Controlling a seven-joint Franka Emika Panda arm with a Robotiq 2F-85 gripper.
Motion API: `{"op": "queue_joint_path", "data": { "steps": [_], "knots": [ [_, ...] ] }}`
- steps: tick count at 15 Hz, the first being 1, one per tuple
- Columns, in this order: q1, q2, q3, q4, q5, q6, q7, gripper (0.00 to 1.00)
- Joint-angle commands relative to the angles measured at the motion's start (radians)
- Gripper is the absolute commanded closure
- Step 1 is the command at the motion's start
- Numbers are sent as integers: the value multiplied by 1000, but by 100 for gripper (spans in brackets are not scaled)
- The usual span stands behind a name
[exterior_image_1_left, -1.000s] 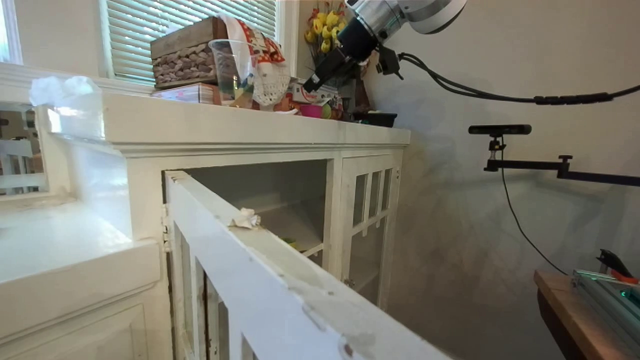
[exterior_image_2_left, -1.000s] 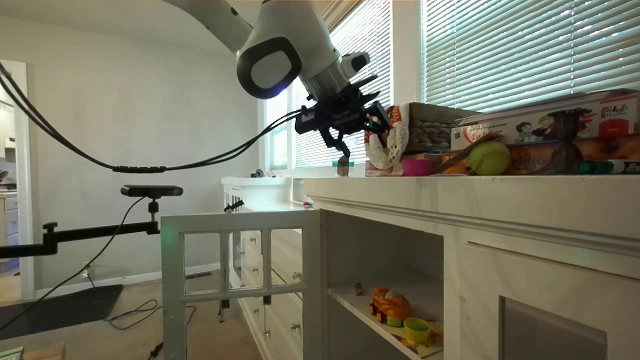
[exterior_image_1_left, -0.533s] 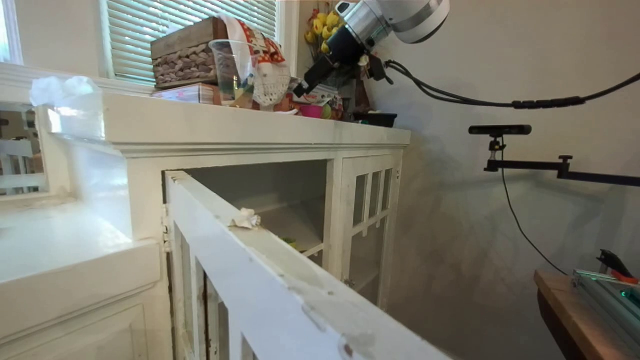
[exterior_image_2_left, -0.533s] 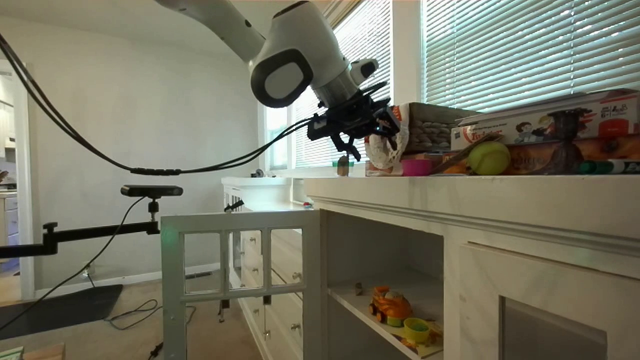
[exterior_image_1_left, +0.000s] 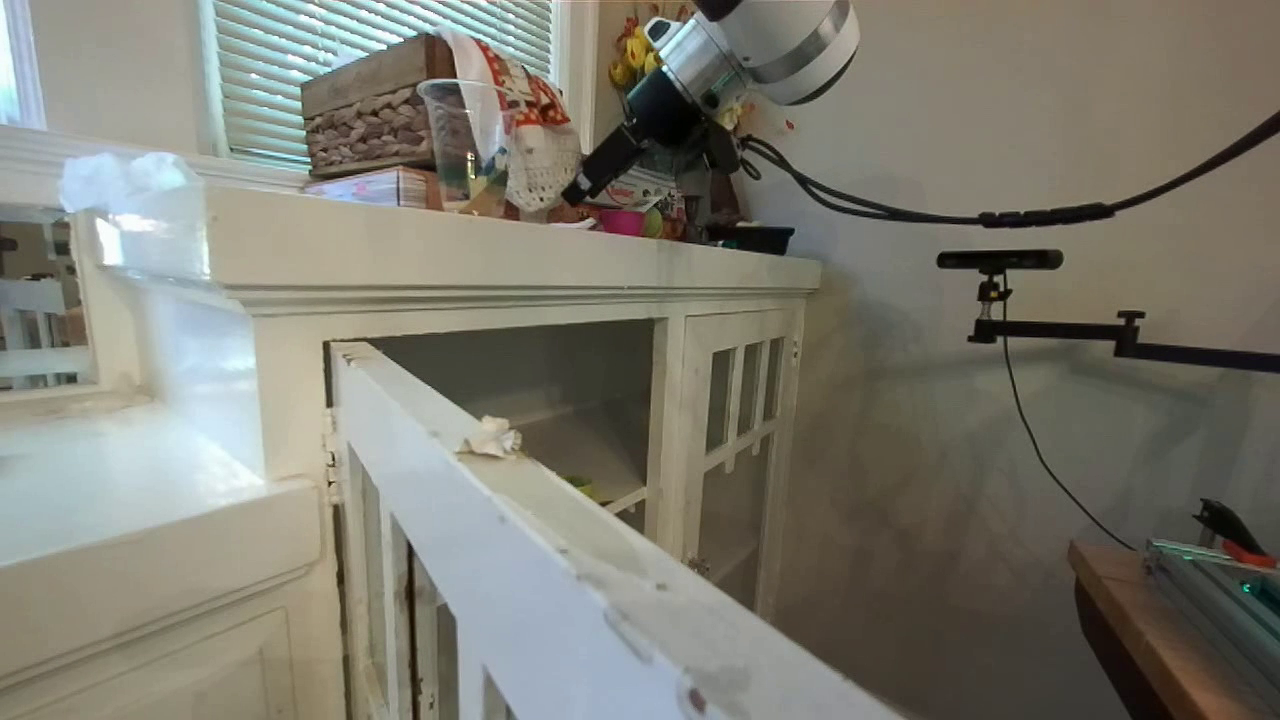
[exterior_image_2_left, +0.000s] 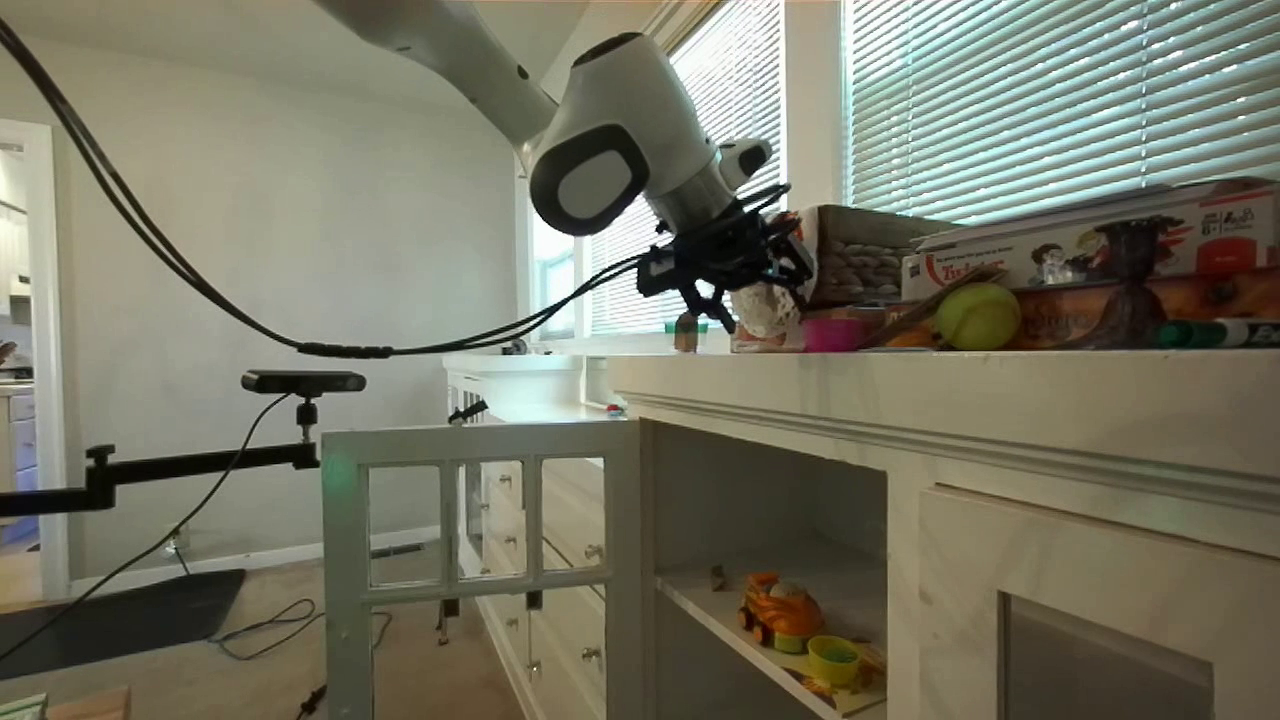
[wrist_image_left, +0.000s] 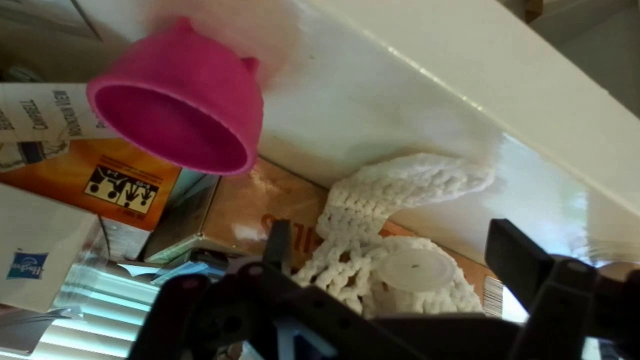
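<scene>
the crocheted end (wrist_image_left: 352, 225) of a dish towel (exterior_image_1_left: 530, 95), white with a pale button (wrist_image_left: 415, 270), drapes down to the cabinet top (wrist_image_left: 350, 100), its strap (wrist_image_left: 425, 175) lying near the front edge. in the wrist view it shows between the fingertips of the gripper (wrist_image_left: 390, 230), which is spread wide and has hold of nothing; whether a finger brushes the yarn cannot be told. over the last second the arm (exterior_image_1_left: 800, 45) has come down and in toward the towel, while the things on the cabinet have stayed put, which leaves the spread fingers right by the crochet with nothing gripped yet.

the towel hangs from a woven basket (exterior_image_1_left: 370, 130), set back from the front edge by the window blinds (exterior_image_1_left: 330, 30). a clear plastic cup (exterior_image_1_left: 463, 148) stands beside it. near the front edge sits a pink cup (wrist_image_left: 200, 70); farther along that edge lies a yellow-green ball (exterior_image_2_left: 978, 316), with a game box (exterior_image_2_left: 1090, 240) behind. below, a cabinet door (exterior_image_2_left: 345, 570) hangs open beside a shelf (exterior_image_2_left: 850, 590) holding an orange toy car (exterior_image_2_left: 780, 608).
</scene>
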Motion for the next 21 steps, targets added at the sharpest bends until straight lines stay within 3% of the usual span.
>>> {"op": "queue_joint_path", "data": {
  "steps": [1,2,10,15,21],
  "knots": [
    [6,53,3,61,-16,17,-4,10],
    [7,58,3,69,-18,14,-3,26],
    [17,77,0,109,-22,4,-2,84],
    [17,43,-11,93,-39,-39,12,87],
    [3,-144,-69,34,-196,-262,40,87]
  ]
}}
